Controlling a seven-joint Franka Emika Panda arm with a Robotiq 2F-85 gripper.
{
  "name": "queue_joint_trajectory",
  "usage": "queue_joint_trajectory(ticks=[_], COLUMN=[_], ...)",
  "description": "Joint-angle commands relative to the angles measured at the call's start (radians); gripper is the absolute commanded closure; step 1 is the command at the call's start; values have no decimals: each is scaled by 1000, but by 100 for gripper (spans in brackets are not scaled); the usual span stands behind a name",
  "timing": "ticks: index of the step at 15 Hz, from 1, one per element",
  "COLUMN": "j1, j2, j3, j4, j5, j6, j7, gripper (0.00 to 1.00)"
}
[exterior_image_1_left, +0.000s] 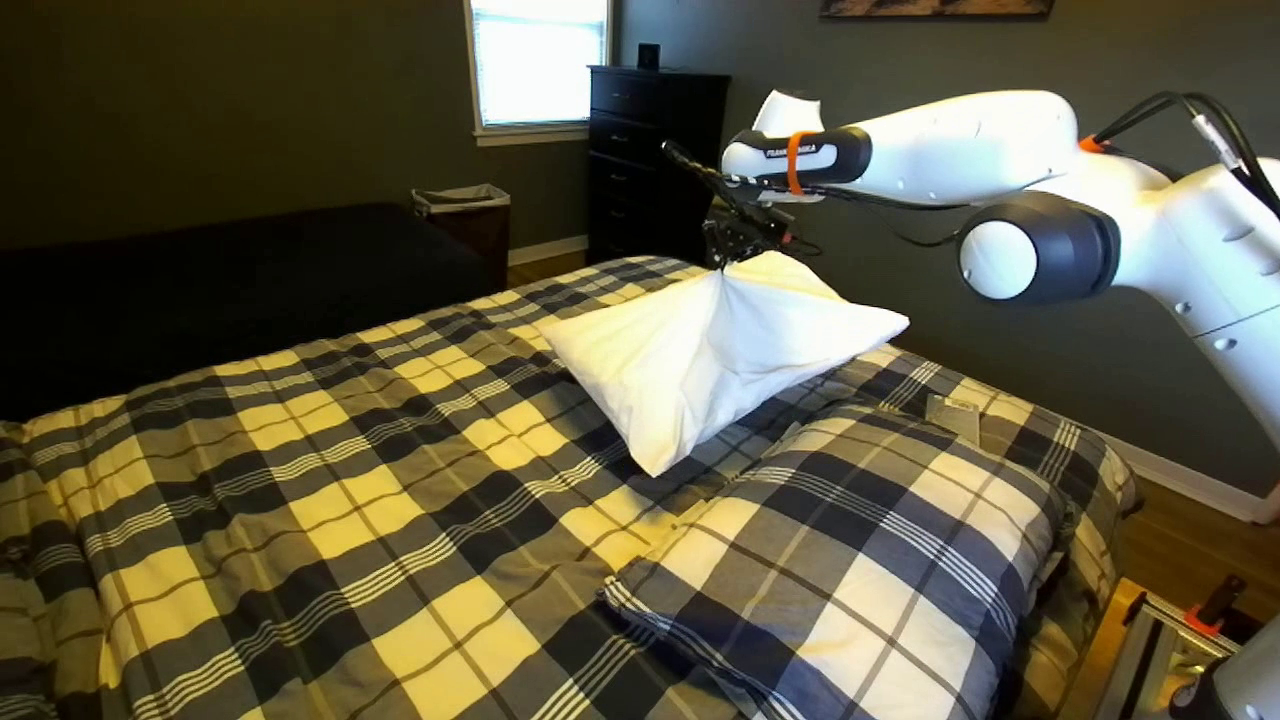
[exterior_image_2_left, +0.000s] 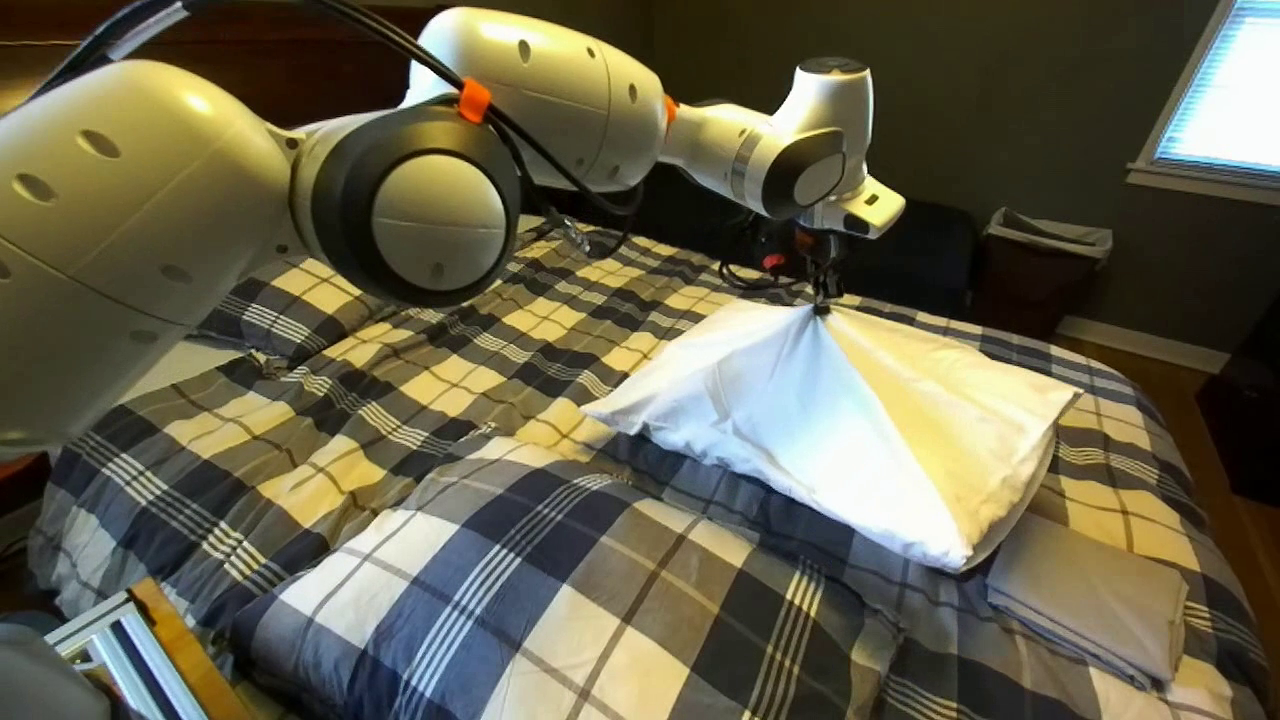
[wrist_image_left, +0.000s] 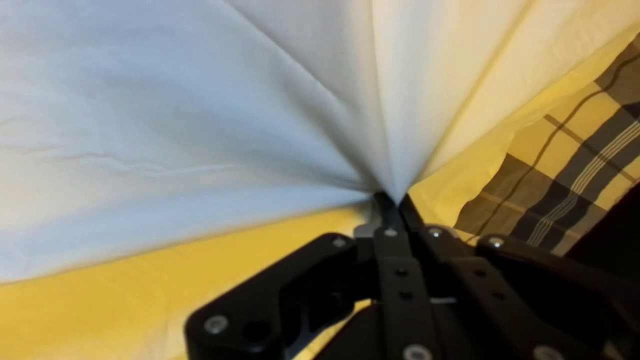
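Observation:
A white pillow (exterior_image_1_left: 690, 350) is pinched near the middle of its upper face by my gripper (exterior_image_1_left: 722, 264). Creases fan out from the pinch, and the cloth is drawn up to a peak, as an exterior view shows on the pillow (exterior_image_2_left: 850, 420) under the gripper (exterior_image_2_left: 821, 306). The corners droop lower than the peak, with shadow beneath the near edge; whether any part rests on the bed I cannot tell. In the wrist view, the gripper (wrist_image_left: 395, 200) has its black fingers together on a fold of the pillow (wrist_image_left: 210, 110).
A plaid cover (exterior_image_1_left: 330, 480) spreads over the bed. On it lie a plaid pillow (exterior_image_2_left: 600, 590), close to the white one, and a folded grey cloth (exterior_image_2_left: 1090, 590) by the white pillow's corner. Farther off stand a dark dresser (exterior_image_1_left: 655, 150) and a lined bin (exterior_image_1_left: 465, 225).

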Motion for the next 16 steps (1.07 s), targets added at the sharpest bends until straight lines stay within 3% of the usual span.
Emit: queue_joint_trajectory(ticks=[1,8,16], j1=[-13,-16,-16], j2=[-107,-268,-533], j3=[21,23,19], j4=[-63,-199,-535], j5=[39,109,186], j6=[-34,-99,-29], j7=[-3,39,14], gripper=[99,99,99])
